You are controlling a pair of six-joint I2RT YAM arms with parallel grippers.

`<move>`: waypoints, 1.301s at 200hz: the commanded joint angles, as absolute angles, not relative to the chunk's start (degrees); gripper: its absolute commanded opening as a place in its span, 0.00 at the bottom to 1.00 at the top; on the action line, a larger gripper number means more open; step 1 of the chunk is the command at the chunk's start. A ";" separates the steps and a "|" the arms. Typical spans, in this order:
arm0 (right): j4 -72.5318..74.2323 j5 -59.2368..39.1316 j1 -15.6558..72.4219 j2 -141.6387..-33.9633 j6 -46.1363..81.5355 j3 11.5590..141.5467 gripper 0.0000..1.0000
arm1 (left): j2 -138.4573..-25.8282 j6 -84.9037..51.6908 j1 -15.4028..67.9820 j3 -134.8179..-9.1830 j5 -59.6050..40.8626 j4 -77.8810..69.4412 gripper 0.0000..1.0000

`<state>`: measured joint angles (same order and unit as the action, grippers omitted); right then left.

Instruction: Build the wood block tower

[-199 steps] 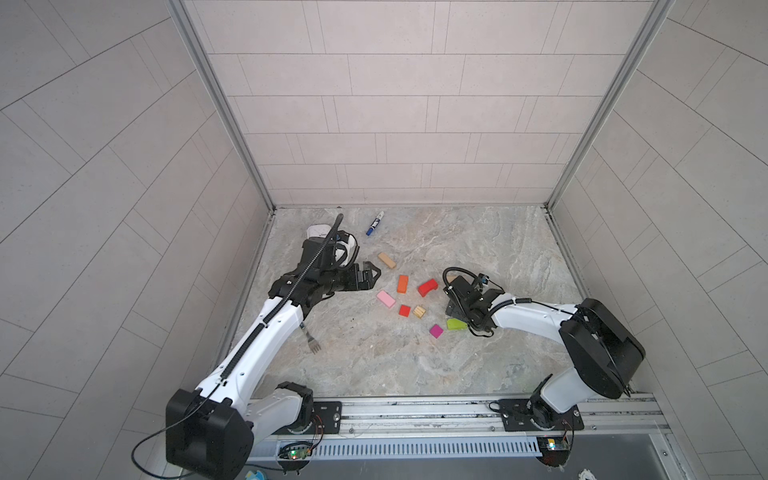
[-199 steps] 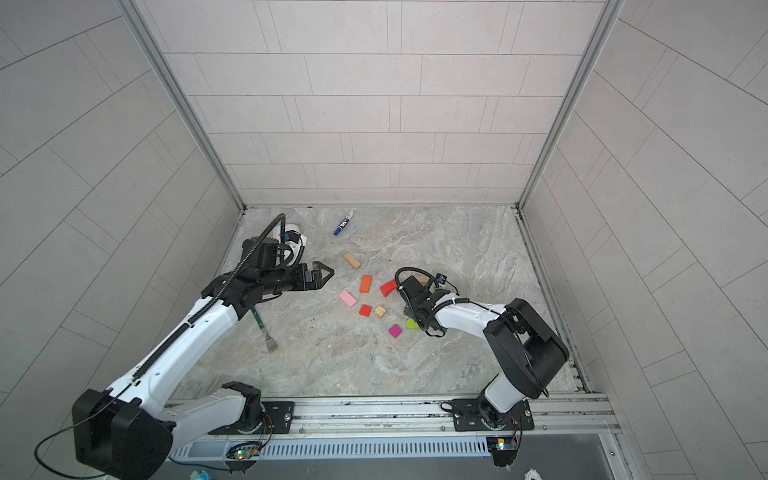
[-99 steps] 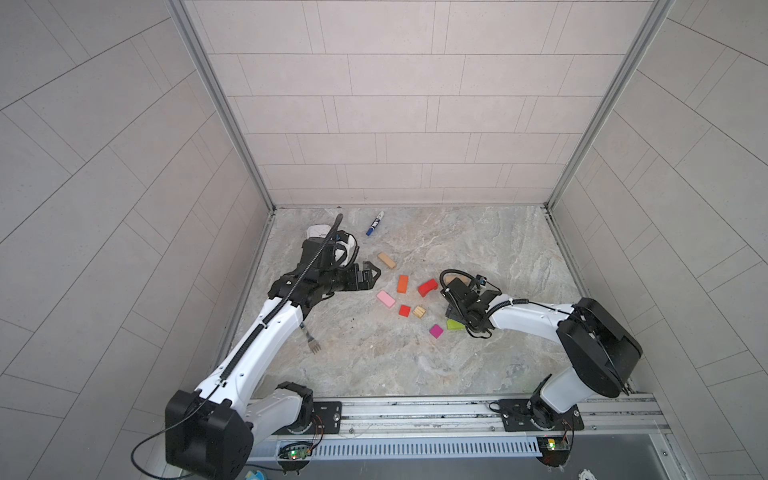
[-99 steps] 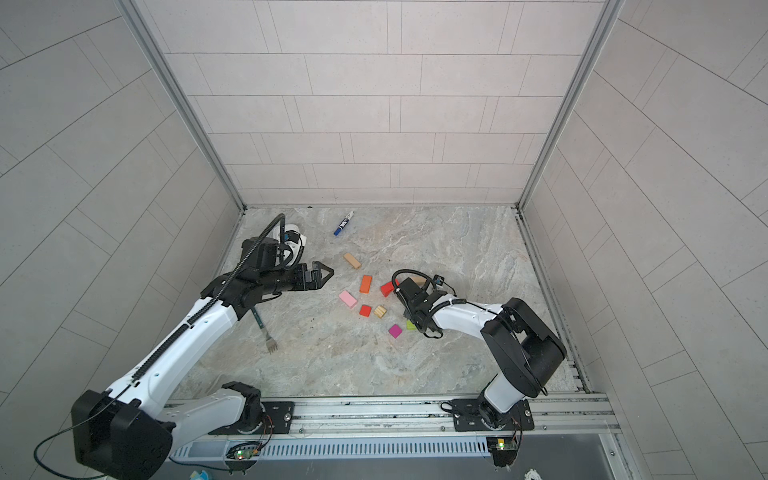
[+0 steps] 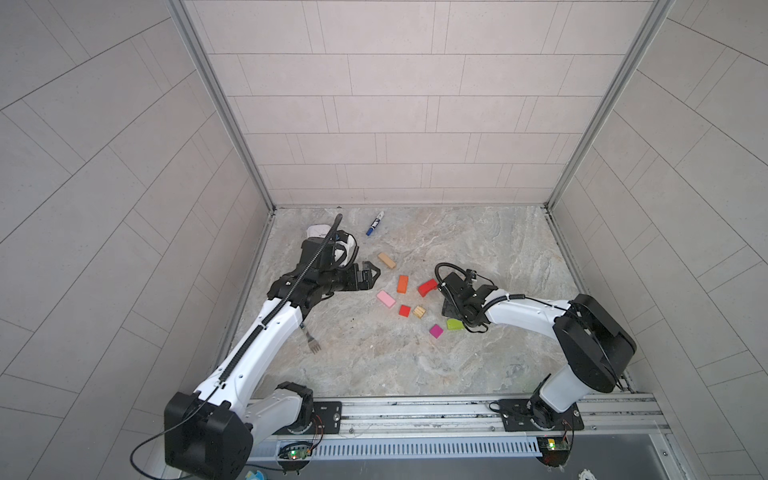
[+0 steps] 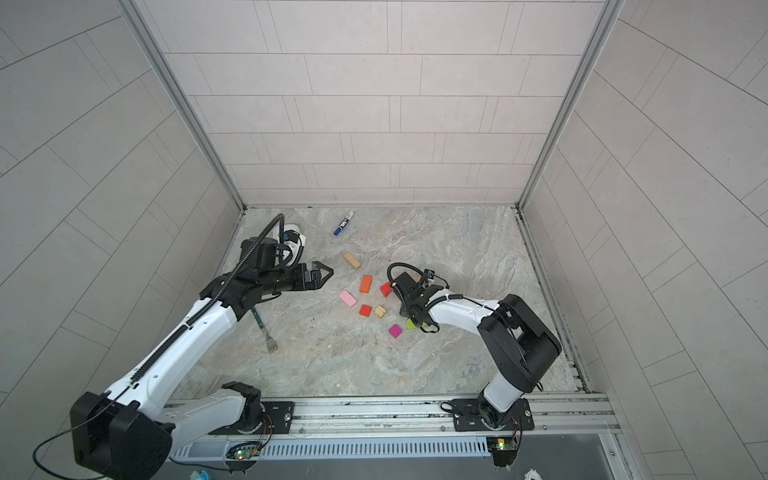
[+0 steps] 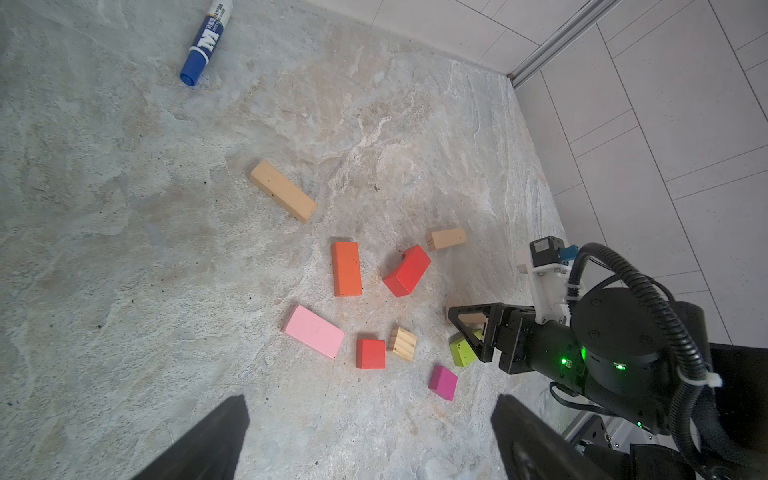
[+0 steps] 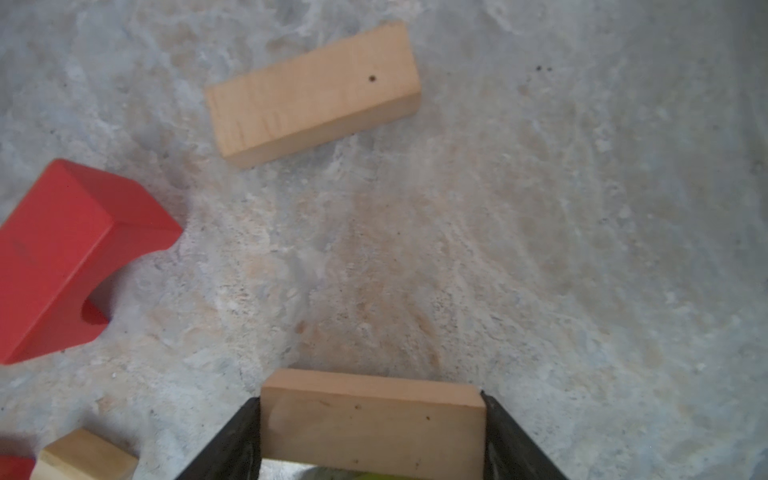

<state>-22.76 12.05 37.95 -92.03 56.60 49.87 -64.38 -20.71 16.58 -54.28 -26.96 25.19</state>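
The wood blocks lie singly on the stone floor, and no tower is in view. My right gripper (image 8: 370, 399) is low on the floor and shut on a tan bar (image 8: 374, 424), one finger at each end. It sits next to the lime block (image 5: 455, 324). A second tan bar (image 8: 311, 93) and the red arch (image 8: 70, 249) lie just ahead of it. The orange bar (image 5: 402, 284), pink bar (image 5: 386, 299), red cube (image 5: 404, 310), tan cube (image 5: 419, 311) and magenta cube (image 5: 436, 331) lie in the middle. A third tan bar (image 5: 386, 260) lies farther back. My left gripper (image 5: 374, 274) hovers open to their left.
A blue-capped marker (image 5: 375, 223) lies near the back wall. A white timer (image 5: 318, 230) sits behind my left arm. A fork (image 5: 311, 338) lies under the left forearm. Tiled walls close in the back, left and right sides.
My right gripper's jaws have narrowed onto the tan bar and the gripper has edged slightly left. The left arm has not moved.
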 commanded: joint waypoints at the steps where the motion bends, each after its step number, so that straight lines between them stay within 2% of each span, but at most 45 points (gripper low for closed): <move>1: -24.71 9.90 37.09 -92.44 49.21 51.90 0.63 | -63.26 -20.04 16.79 -54.04 -26.63 24.96 0.99; 70: -27.95 0.10 30.01 -96.23 36.87 56.41 0.61 | -63.52 -19.96 16.83 -54.07 -26.54 25.09 0.98; 260: -26.50 -3.33 23.14 -104.08 29.40 62.88 0.62 | -63.28 -19.69 16.79 -54.14 -26.19 25.22 0.99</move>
